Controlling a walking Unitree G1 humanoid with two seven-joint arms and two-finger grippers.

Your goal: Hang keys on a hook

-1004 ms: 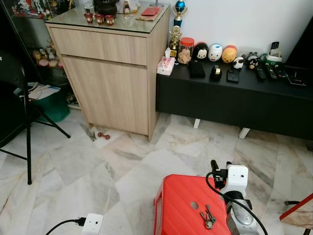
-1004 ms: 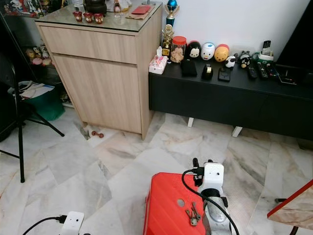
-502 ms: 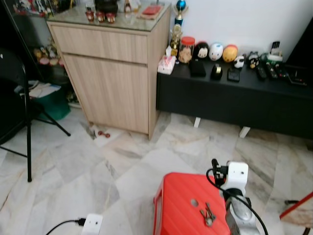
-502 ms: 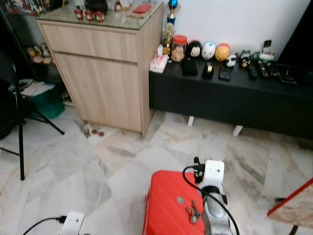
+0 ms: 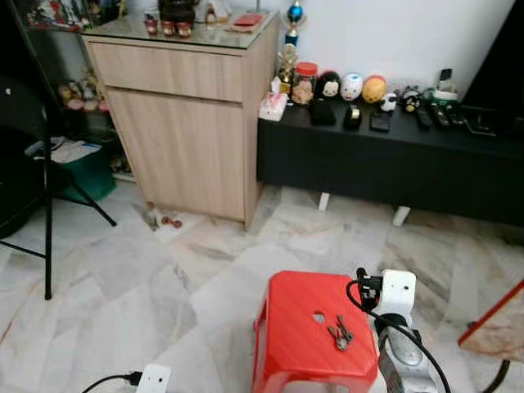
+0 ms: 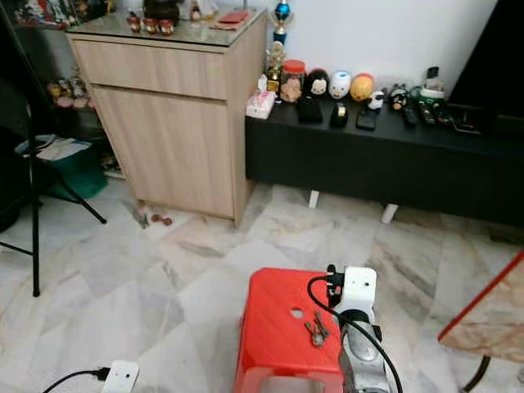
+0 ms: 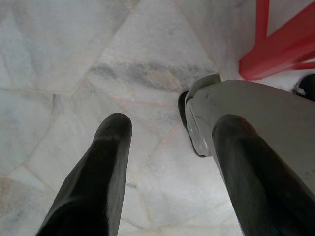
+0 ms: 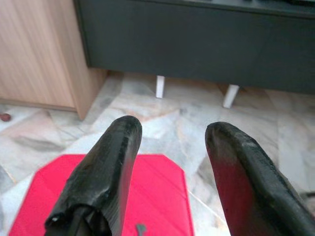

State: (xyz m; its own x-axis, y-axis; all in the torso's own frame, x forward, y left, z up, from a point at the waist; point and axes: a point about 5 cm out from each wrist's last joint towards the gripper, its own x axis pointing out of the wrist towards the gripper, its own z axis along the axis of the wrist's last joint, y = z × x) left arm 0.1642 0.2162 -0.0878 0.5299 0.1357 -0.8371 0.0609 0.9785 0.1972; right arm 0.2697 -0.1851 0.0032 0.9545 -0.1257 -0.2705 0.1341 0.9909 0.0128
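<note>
Counting: you've got one bunch of keys (image 5: 339,332), one red stool (image 5: 295,340), one wooden cabinet (image 5: 190,115), one black bench (image 5: 385,160).
Keys: lying loose on the stool top, beside its centre hole, touching no finger.
Right gripper (image 8: 170,147): fingers spread wide, empty, held over the stool's far edge; arm just beside the stool.
Left gripper (image 7: 172,162): fingers apart, empty, pointing down at the marble floor (image 7: 74,59).

Red stool (image 5: 295,336) on marble floor (image 5: 123,295); keys (image 5: 339,332) on top.
</note>
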